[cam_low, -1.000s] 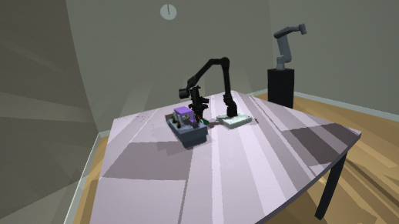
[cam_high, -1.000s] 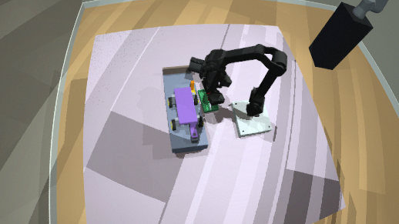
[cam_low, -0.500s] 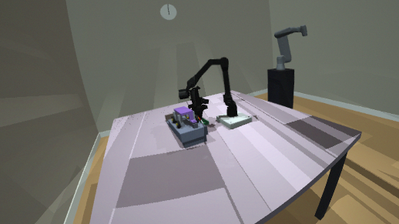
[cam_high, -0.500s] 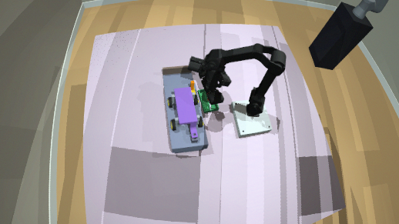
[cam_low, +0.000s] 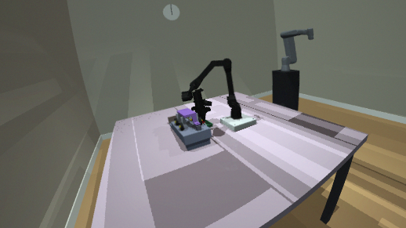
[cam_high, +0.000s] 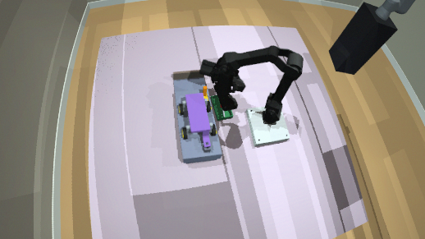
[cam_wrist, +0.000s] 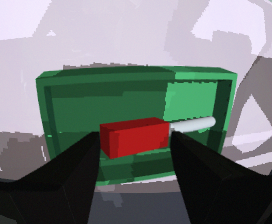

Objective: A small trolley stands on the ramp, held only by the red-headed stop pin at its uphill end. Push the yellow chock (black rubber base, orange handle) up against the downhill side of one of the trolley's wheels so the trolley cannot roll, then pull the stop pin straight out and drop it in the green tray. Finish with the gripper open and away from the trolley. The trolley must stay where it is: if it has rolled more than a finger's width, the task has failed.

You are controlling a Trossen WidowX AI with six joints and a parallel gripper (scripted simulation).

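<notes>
The purple trolley [cam_high: 197, 112] [cam_low: 186, 112] stands on the blue-grey ramp [cam_high: 198, 154] [cam_low: 190, 134]. The chock's orange handle [cam_high: 205, 91] stands upright beside the upper right wheel in the top view; its yellow body is close to that wheel, contact too small to tell. The green tray [cam_high: 226, 117] [cam_low: 209, 124] [cam_wrist: 137, 74] is beside the ramp. The stop pin's red head [cam_wrist: 137, 139] appears between the fingertips, its pale shaft pointing right; it appears to lie in the tray. My gripper [cam_wrist: 135, 139] [cam_low: 202, 121] is partly open, low over the tray. The top view mostly hides the fingertips.
The trolley's purple tow bar [cam_high: 206, 139] ends at a small grey bracket [cam_high: 207, 148]. A brown end board [cam_high: 186, 75] stands at the ramp's other end. The arm's white base plate [cam_high: 268, 136] [cam_low: 239, 123] is right of the tray.
</notes>
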